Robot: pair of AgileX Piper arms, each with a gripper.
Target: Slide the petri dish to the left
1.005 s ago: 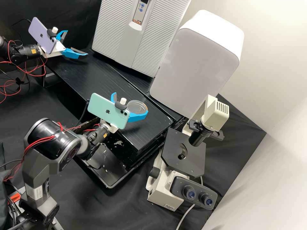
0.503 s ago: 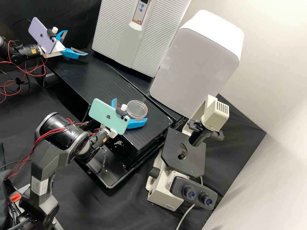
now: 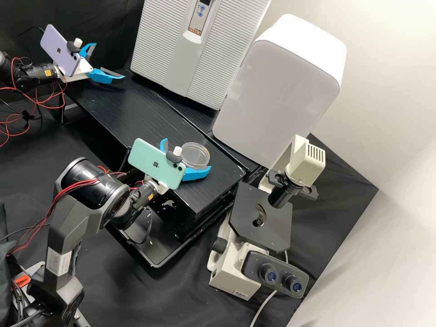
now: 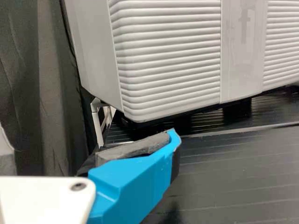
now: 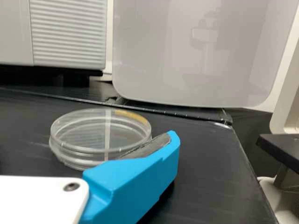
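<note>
The clear round petri dish (image 3: 195,154) lies on the right end of the raised black platform (image 3: 136,109), near its front corner. My right gripper (image 3: 187,160) stands open around it, one blue finger left of the dish and the other along its near side. In the right wrist view the dish (image 5: 100,135) rests right against the inner side of one blue finger (image 5: 140,177). My left gripper (image 3: 108,61) hangs open and holds nothing over the platform's far left end, one of its fingers (image 4: 135,182) just above the ribbed black surface.
A white ribbed machine (image 3: 200,45) stands at the back of the platform, and a white boxy unit (image 3: 281,86) stands right of the dish. A microscope (image 3: 268,227) sits at the front right. A black tray (image 3: 154,250) lies below the platform's front edge.
The right arm's elbow has risen and swung right, and its gripper has sunk a little lower around the dish. The dish has hardly shifted. The left arm has kept still.
</note>
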